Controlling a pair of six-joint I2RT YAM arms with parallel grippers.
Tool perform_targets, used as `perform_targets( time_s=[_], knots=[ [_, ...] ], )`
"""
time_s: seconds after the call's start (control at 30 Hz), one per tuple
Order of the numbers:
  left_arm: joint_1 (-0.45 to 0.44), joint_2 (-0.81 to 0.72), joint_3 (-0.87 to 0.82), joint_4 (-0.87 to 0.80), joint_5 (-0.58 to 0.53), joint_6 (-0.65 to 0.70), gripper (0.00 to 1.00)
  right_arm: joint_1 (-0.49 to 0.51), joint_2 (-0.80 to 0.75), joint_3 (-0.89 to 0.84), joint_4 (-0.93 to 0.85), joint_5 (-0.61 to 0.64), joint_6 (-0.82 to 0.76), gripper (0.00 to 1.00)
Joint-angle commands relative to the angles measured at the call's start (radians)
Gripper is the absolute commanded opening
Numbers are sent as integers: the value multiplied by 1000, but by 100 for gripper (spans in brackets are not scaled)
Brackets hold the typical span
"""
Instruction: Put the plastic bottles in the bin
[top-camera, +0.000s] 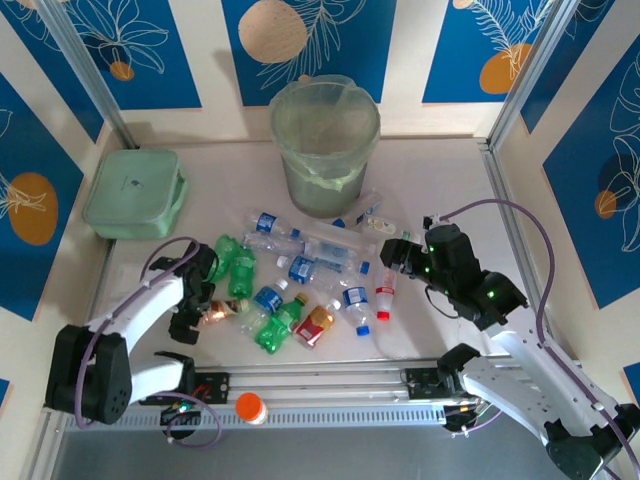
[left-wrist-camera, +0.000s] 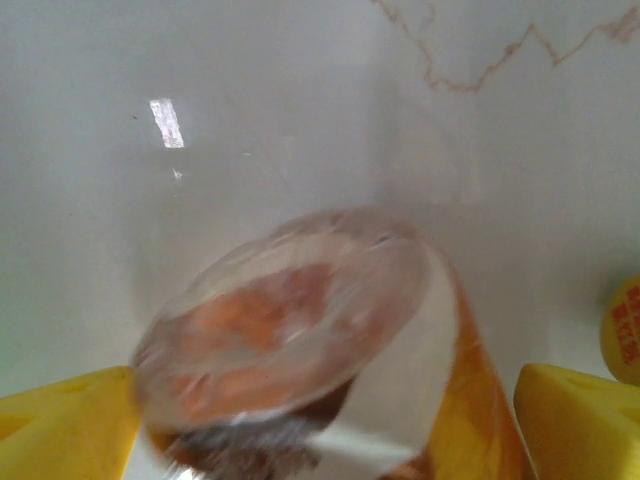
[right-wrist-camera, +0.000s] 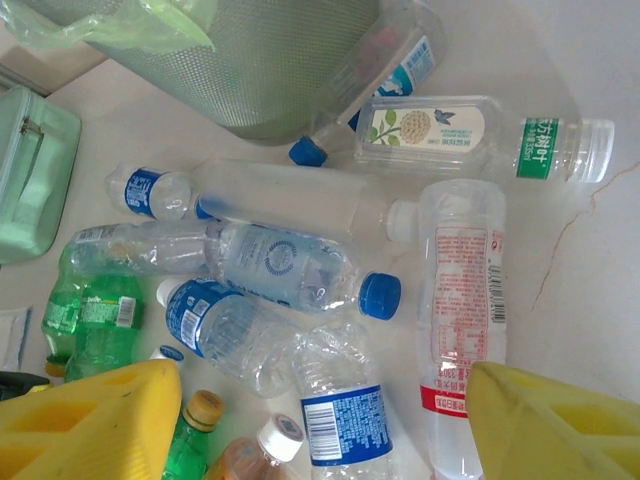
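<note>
Several plastic bottles (top-camera: 300, 270), mostly clear with blue caps, lie scattered in front of the bin (top-camera: 325, 145), a tall round grey-green one with a pale green liner. At the heap's left edge my left gripper (top-camera: 200, 305) hangs over an amber bottle (top-camera: 215, 312). In the left wrist view the blurred amber bottle (left-wrist-camera: 290, 310) sits base-on between the yellow fingers (left-wrist-camera: 60, 425) of the left gripper (left-wrist-camera: 325, 420), which stand wide and close to both its sides. My right gripper (top-camera: 395, 255) hovers open (right-wrist-camera: 325, 420) above a clear blue-labelled bottle (right-wrist-camera: 340, 425), with a red-labelled bottle (right-wrist-camera: 462, 290) beside its right finger.
A flat mint-green lidded box (top-camera: 135, 192) sits at the back left. An orange-capped white jar (top-camera: 250, 407) stands on the rail (top-camera: 330, 385) at the near edge. Metal frame posts and patterned walls close in both sides and the back.
</note>
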Motion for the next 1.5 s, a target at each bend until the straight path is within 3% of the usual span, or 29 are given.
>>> perform_targets(
  time_s=[0.0,0.2,0.43,0.97,1.3,1.47],
  knots=[
    [13,28,-17,47,17,-5,91,7,-10,-15,20,35,13,75],
    [14,39,-39,84,14,-2,85,7,-10,-4,10,55,17,75],
    [15,7,-82,136,7,-3,69,6,-20,-2,-6,66,27,75],
    [18,-235,-7,-29,-60,55,53,7,-69,-7,-22,44,24,75],
    [16,-398,107,-107,-85,254,53,7,-79,12,-36,23,14,75],
    [16,-441,113,-38,11,395,48,7,-72,25,-29,-8,1,75]
  ],
)
